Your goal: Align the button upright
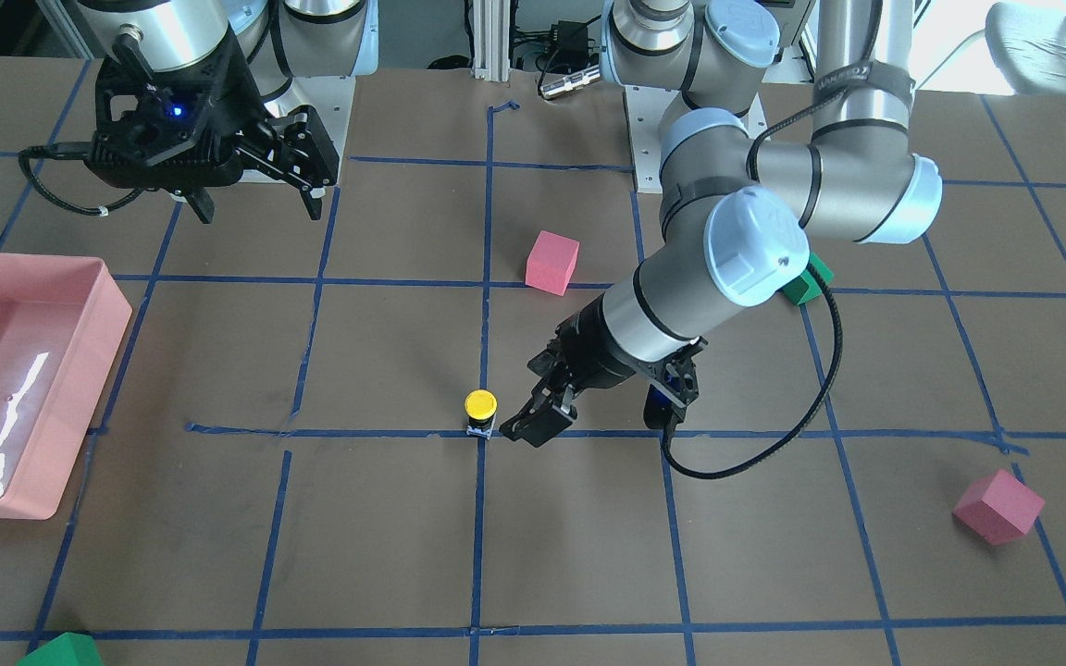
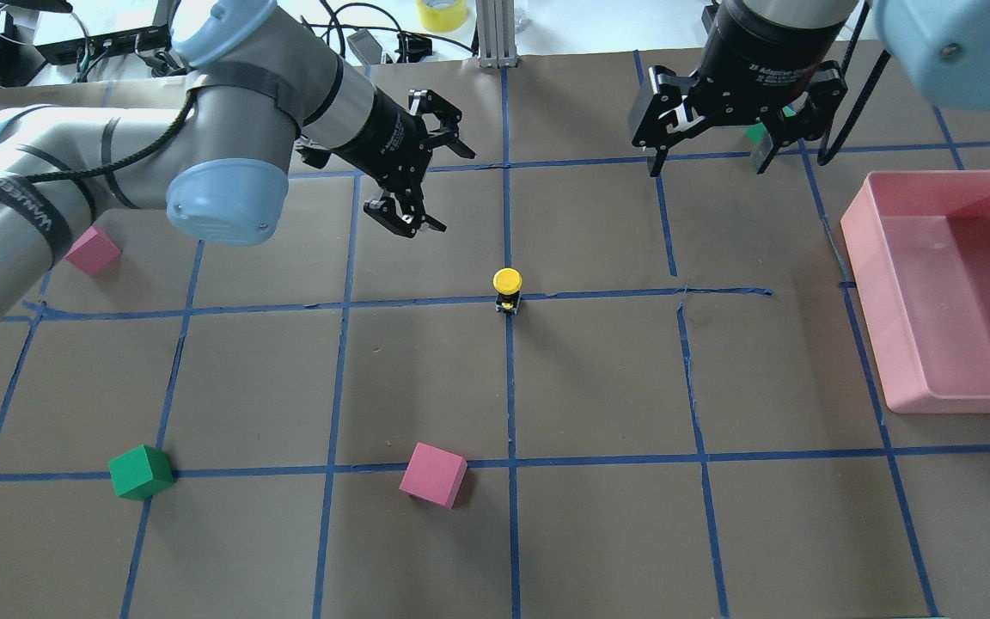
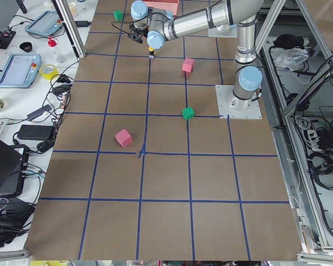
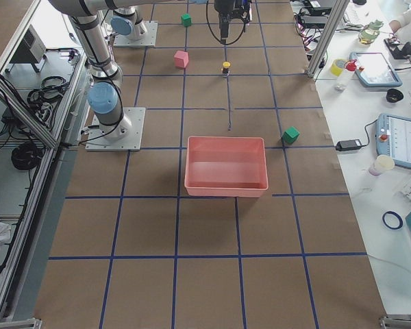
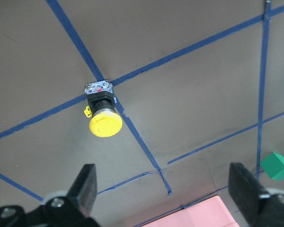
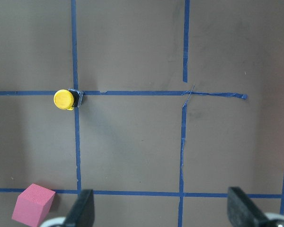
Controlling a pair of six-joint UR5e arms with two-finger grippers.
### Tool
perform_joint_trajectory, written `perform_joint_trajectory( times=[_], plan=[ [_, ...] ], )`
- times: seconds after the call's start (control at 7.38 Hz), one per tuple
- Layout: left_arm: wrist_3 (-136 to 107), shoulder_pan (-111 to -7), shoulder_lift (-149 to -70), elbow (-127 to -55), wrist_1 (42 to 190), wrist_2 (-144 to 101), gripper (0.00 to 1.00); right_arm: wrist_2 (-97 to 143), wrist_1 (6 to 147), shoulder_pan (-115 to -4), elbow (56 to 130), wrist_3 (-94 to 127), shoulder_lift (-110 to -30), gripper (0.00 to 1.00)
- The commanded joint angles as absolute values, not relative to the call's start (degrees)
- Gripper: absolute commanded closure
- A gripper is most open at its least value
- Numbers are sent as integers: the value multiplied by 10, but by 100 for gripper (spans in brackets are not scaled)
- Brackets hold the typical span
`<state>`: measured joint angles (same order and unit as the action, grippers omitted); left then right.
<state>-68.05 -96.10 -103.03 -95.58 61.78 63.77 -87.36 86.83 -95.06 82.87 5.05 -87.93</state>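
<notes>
The button (image 2: 507,291), with a yellow cap, black body and grey base, stands upright on a blue tape crossing near the table's middle. It also shows in the front-facing view (image 1: 480,413), the left wrist view (image 5: 103,113) and the right wrist view (image 6: 66,100). My left gripper (image 2: 442,189) is open and empty. It hangs well above the table, tilted, a short way beside the button and apart from it (image 1: 533,400). My right gripper (image 2: 710,160) is open and empty, held high at the far side of the table, well away from the button.
A pink bin (image 2: 869,292) stands at the right. Pink foam cubes lie at the near middle (image 2: 433,474) and the left (image 2: 93,251). A green cube (image 2: 141,471) lies near left. Another green cube (image 2: 757,133) shows behind the right gripper.
</notes>
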Motion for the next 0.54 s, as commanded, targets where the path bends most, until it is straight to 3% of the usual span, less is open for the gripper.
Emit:
perform_joint_trajectory(
  times=[0.0, 0.41],
  plan=[
    [-575, -962, -946, -941, 719, 734, 0, -877, 875, -951, 824, 70, -879, 0],
    [-313, -952, -895, -860, 855, 900, 0, -873, 875, -953, 826, 111, -878, 0]
  ],
)
